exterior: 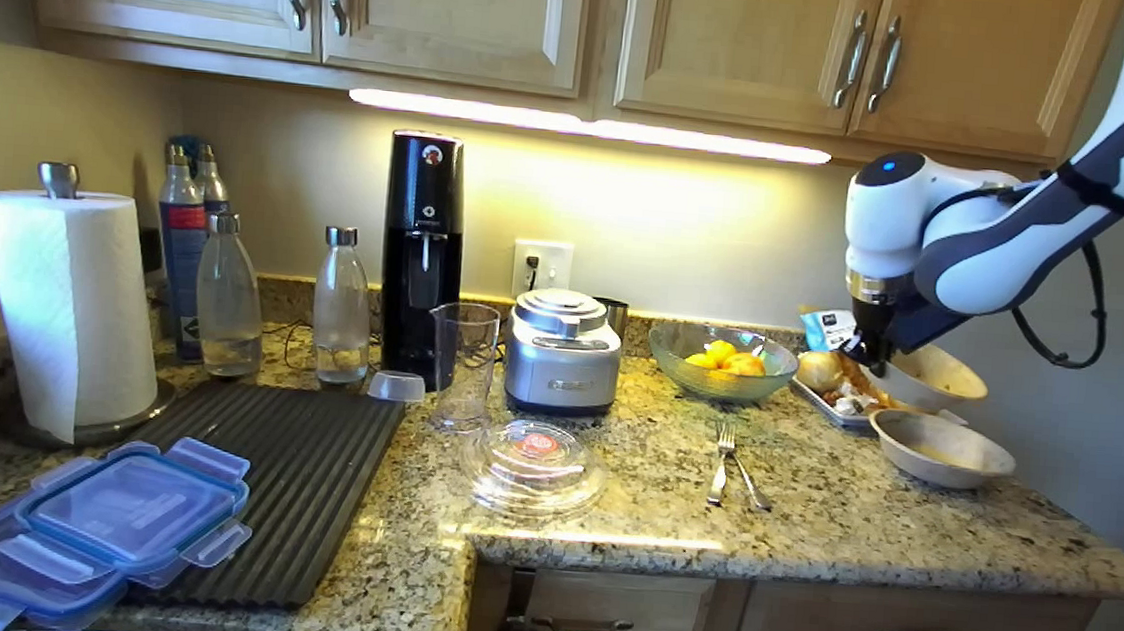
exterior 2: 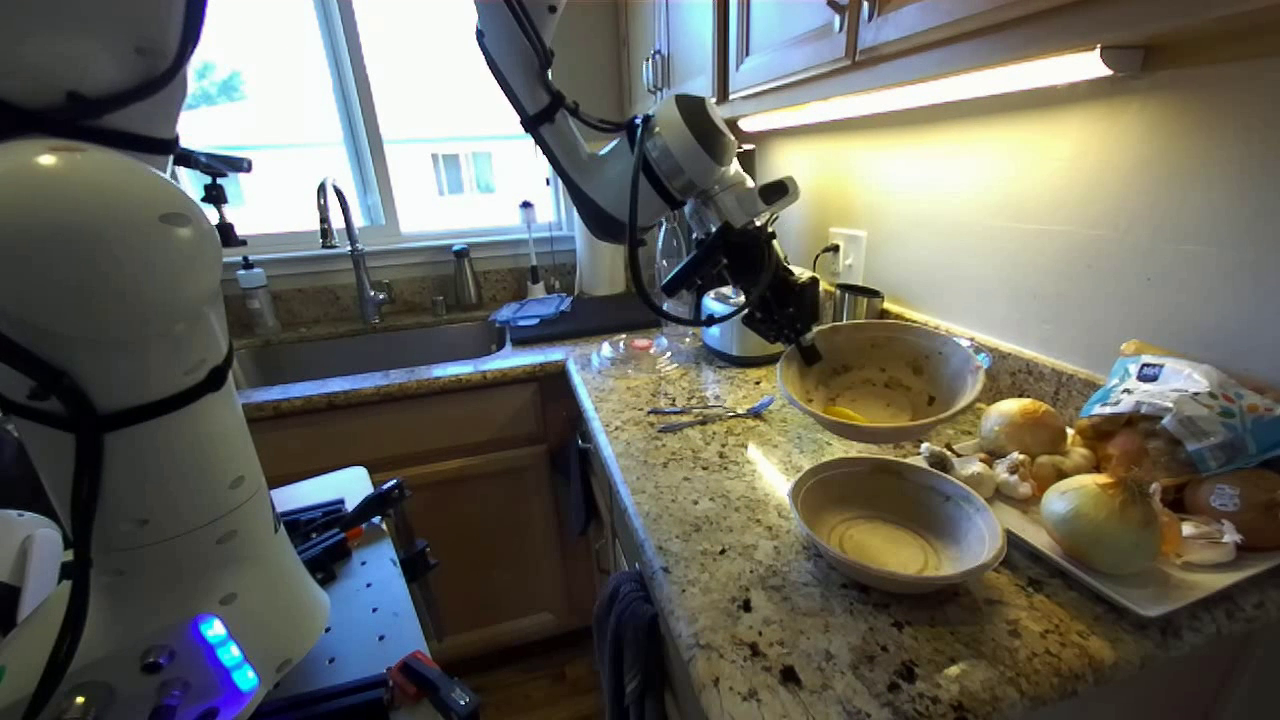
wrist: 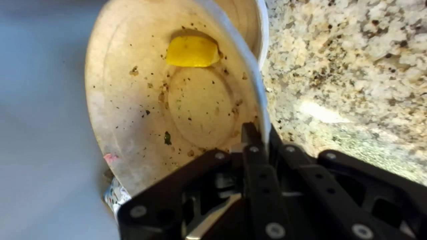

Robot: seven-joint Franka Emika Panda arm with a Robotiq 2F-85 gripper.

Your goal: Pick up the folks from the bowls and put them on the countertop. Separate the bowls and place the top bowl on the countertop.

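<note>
My gripper (wrist: 265, 138) is shut on the rim of a pale beige bowl (wrist: 200, 110), one finger inside and one outside. This bowl (exterior 2: 890, 375) hangs tilted above the countertop (exterior 2: 700, 540), with a yellow wedge (wrist: 191, 51) and dark food specks inside. The second bowl (exterior 2: 890, 540) rests upright on the countertop, nearer the slab's end; in the wrist view part of it shows behind the held bowl's rim. Two silvery forks lie on the granite, one fork (exterior: 720, 473) nearly straight and another fork (exterior: 750, 481) slanting beside it, both away from the gripper.
A white tray (exterior 2: 1135, 598) of onions and garlic sits by the wall near both bowls, with a blue and white bag (exterior 2: 1180, 400) behind. A glass fruit bowl (exterior: 668, 364), a silver appliance (exterior: 563, 371) and a clear plastic lid (exterior: 529, 478) stand farther along.
</note>
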